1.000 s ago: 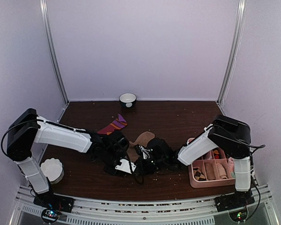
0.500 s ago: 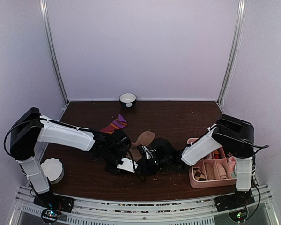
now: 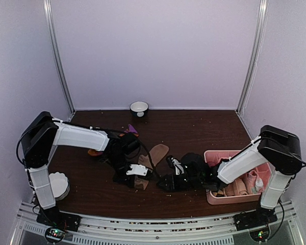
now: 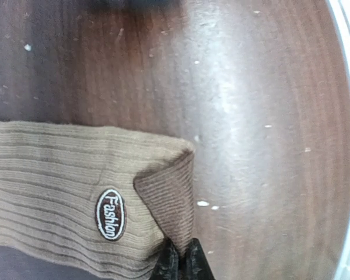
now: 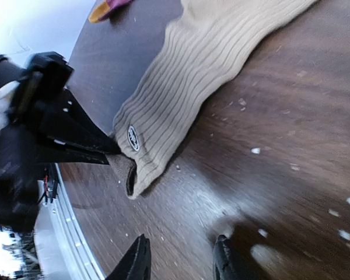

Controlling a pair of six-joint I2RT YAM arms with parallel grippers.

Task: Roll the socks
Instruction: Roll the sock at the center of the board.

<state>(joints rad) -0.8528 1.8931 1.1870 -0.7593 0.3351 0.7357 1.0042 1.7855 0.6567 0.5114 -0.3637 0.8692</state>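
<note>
Right, your left gripper (image 4: 181,263) is clamped tight on a folded-over corner of the tan sock (image 4: 58,169), at the cuff, just beside its oval "Fashion" label (image 4: 110,214). Your right gripper (image 5: 181,259) stands released, jaws parted over bare wood with nothing between them. It sits just at 3 o'clock of that pinched corner and is not touching the sock.

The nearest container is the pink tray (image 3: 219,152) at 4 o'clock on the table (image 3: 194,127). It holds small rolled socks (image 3: 238,187) in tan and pink, but your right forearm crosses it and hides part of the compartments. The fluted white dish (image 3: 57,185) sits at 8 o'clock by the left arm's base, and you cannot tell what is in it. The black bowl (image 3: 139,108), white inside, stands at 12 o'clock against the back wall.

The tan sock lies flat near the table's middle, with its foot toward 1 o'clock and its cuff toward 6. The dark red sock (image 3: 131,129) lies at 10 o'clock of it, mostly covered by your left forearm, so only a purple tip and an orange patch show. Pale specks (image 5: 255,150) dot the wood.

Your left elbow is raised at 9 o'clock, with the forearm running in toward the centre and the wrist bent down. Your right elbow is up at 3 o'clock, and that forearm slopes low toward 9.
</note>
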